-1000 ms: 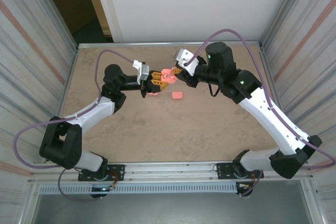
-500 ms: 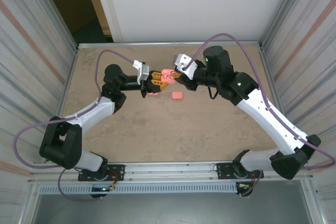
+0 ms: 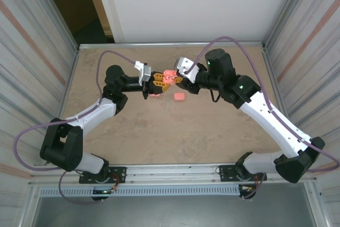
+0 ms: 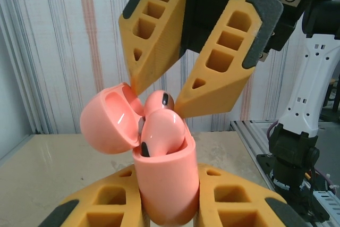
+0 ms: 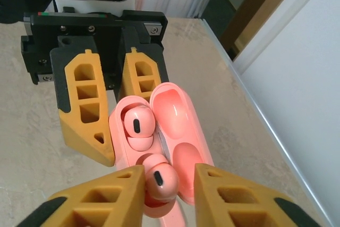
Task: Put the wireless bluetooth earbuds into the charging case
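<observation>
A salmon-pink charging case (image 4: 166, 176) stands upright with its lid (image 4: 106, 120) swung open, and my left gripper (image 4: 166, 208) is shut on its body. Two pink earbuds sit in its wells: one (image 5: 137, 126) on the side toward the left wrist, the other (image 5: 161, 180) nearer the right wrist. My right gripper (image 5: 169, 173) is open just above the case, straddling that nearer earbud. Its left finger touches the bud and the right finger stands apart. In the top view the left gripper (image 3: 158, 81) and right gripper (image 3: 178, 75) meet over the case (image 3: 169, 75).
A closed pink case (image 3: 179, 97) lies on the beige table (image 3: 159, 131) just in front of the grippers. Another pink item (image 3: 154, 94) lies under the left gripper. Corrugated walls flank both sides, and a metal rail runs along the near edge.
My right arm has edged down, bringing its gripper lower over the open case. The left arm and the case have stayed still.
</observation>
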Robot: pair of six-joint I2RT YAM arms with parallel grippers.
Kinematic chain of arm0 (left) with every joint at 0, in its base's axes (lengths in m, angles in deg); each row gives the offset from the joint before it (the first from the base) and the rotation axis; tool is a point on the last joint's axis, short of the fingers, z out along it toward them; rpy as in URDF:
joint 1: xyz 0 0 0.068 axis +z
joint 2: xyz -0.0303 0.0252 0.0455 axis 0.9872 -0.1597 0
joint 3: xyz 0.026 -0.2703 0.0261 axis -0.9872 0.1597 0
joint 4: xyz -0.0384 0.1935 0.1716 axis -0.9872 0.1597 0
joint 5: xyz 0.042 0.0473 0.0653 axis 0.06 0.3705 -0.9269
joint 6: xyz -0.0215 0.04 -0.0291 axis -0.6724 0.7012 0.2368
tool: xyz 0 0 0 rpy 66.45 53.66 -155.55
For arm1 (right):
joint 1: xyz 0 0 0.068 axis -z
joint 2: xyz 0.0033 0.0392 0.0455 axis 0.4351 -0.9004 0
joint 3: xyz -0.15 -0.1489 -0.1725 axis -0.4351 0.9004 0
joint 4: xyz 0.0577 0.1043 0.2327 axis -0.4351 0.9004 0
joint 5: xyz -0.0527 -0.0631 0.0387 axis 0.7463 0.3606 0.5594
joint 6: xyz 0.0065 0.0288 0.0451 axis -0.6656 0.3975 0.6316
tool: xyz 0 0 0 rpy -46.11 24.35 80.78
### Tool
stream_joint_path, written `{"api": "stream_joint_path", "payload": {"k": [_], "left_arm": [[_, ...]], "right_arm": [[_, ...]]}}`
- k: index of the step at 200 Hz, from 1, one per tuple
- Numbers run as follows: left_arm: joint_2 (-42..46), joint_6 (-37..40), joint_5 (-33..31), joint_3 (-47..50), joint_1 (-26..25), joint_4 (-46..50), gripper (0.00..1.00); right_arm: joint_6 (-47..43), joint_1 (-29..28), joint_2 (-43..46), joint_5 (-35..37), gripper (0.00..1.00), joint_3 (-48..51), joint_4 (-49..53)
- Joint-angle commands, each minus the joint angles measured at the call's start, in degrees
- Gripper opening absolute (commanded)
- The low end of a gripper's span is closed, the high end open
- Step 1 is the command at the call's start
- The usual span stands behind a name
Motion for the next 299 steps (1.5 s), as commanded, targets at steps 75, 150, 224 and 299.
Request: {"api": "stream_joint_path", "payload": {"k": [75,150,224,299], "left_arm": [[0.8,-0.5,-1.7,0.4,-0.3,-4.6,0.0],[0.7,-2.3,-2.7,1.2,-0.3,-8.0,0.0],[2.5,-2.5,-3.2,2.2,-0.3,-9.1,0.0],[2.7,-3.6,-2.8,2.6,-0.3,-11.0,0.0]], "right_arm": [[17.1,6.6,8.4,-7.4,0.65,3.0,-10.7],[35.8,11.7,12.4,-11.9,0.99,13.8,-21.1],[53.6,14.7,12.6,-21.1,0.99,21.8,-33.4],[61.9,14.9,12.2,-25.0,0.99,26.1,-40.5]]}}
